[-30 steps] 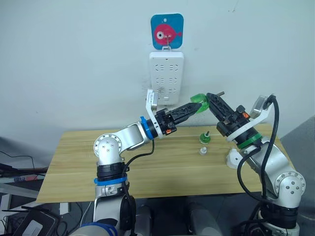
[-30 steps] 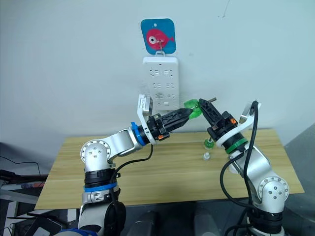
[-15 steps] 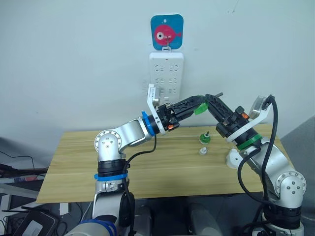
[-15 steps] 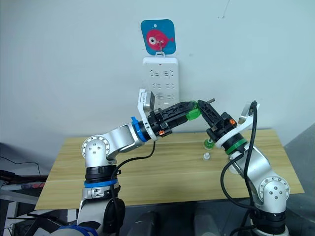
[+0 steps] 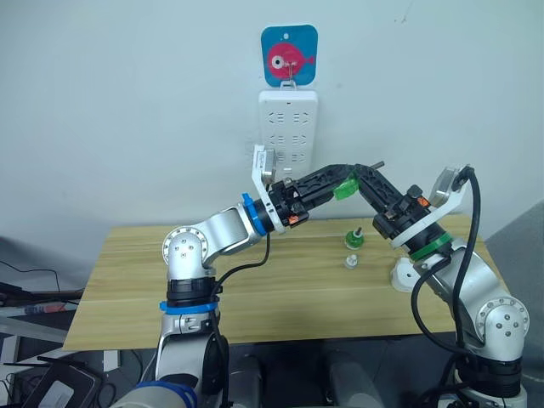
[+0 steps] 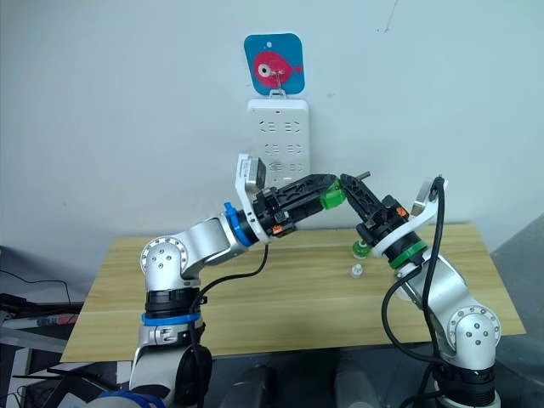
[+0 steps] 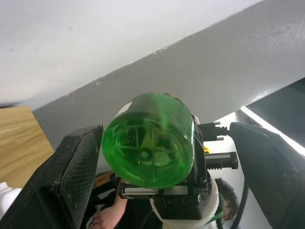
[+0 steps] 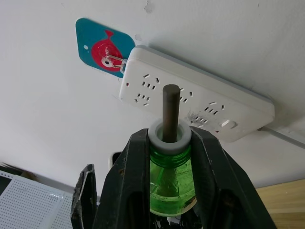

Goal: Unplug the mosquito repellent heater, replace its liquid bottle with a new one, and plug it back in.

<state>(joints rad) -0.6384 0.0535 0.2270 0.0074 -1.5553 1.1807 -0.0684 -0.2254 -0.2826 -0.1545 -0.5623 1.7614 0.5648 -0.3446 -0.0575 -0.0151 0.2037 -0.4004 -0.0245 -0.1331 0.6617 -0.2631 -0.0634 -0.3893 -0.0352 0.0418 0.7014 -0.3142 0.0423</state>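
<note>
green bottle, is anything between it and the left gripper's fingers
Nothing visible stands between them. The green bottle, held by the right gripper near its white neck, sits base-on between the left gripper's open fingers, with a clear gap only on the right side in the left wrist view.

no readable text, labels or numbers

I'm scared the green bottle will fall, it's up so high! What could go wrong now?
1. The right gripper pinches the green bottle only at its neck, high above the table. The left gripper is open around the bottle's base, so if the right one lets go too soon, the bottle could drop.
2. The bare wick pokes out and might get bumped.
</note>
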